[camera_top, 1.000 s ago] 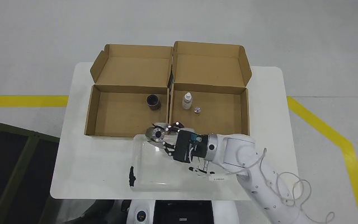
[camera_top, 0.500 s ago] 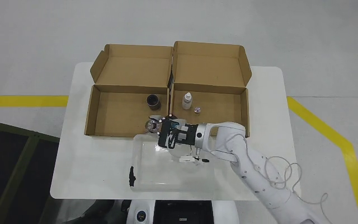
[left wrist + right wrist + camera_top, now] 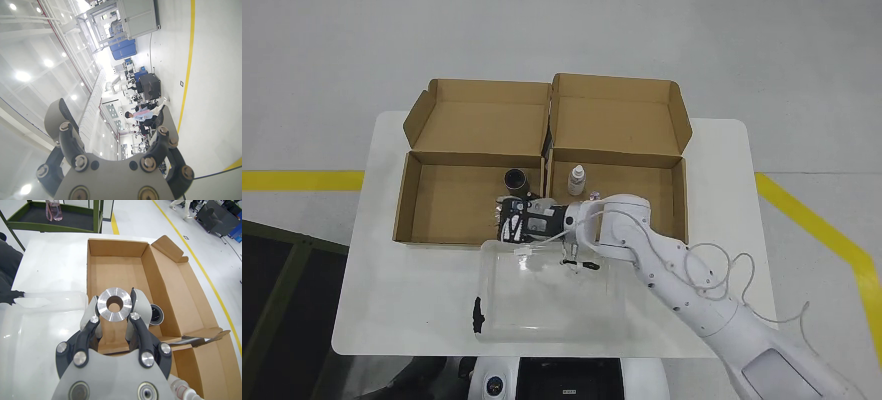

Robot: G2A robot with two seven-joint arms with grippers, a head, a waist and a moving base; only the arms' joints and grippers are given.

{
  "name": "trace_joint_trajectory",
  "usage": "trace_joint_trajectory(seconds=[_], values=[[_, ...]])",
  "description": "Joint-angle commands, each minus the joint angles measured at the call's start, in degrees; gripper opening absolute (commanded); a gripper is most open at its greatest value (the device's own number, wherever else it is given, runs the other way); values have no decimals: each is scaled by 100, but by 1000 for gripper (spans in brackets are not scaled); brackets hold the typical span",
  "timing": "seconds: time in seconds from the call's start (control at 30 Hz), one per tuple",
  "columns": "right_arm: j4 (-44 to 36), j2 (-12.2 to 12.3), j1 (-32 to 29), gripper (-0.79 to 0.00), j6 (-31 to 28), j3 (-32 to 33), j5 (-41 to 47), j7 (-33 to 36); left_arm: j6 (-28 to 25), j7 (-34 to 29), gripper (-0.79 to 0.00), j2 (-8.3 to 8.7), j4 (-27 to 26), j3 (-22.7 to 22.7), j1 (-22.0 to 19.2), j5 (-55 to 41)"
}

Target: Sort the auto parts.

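Note:
My right gripper [image 3: 114,303] is shut on a silver metal ring [image 3: 114,306] with a round centre hole, held above the near end of the left cardboard box [image 3: 121,275]. From above, the right gripper [image 3: 504,222] hangs over that box's [image 3: 442,205] front right corner, beside the clear plastic tray [image 3: 542,300]. A dark cylindrical part [image 3: 516,180] lies in the left box, also seen beside my fingers as a black-rimmed cylinder [image 3: 156,314]. The right box [image 3: 642,200] holds a small white bottle [image 3: 577,179] and a tiny metal piece [image 3: 594,196]. My left gripper [image 3: 113,117] is open, pointing out into the room.
Both boxes have their lids folded back at the table's far side. A small black item [image 3: 478,316] lies at the clear tray's left edge. Bare white tabletop [image 3: 372,280] lies left of the tray. A green rack [image 3: 56,219] stands beyond the table.
My right gripper has carried the metal ring from above the clear tray down and leftward to over the left box's front right corner.

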Motion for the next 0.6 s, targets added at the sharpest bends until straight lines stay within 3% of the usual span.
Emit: trace_joint_trajectory(seconds=[0.0,0.57], values=[[157,-56,139,-785,11,-93,49,83,0,0,0,0,0,0,0,0],[1284,-536,782,-785,329,-855,28,600,0,0,0,0,0,0,0,0]])
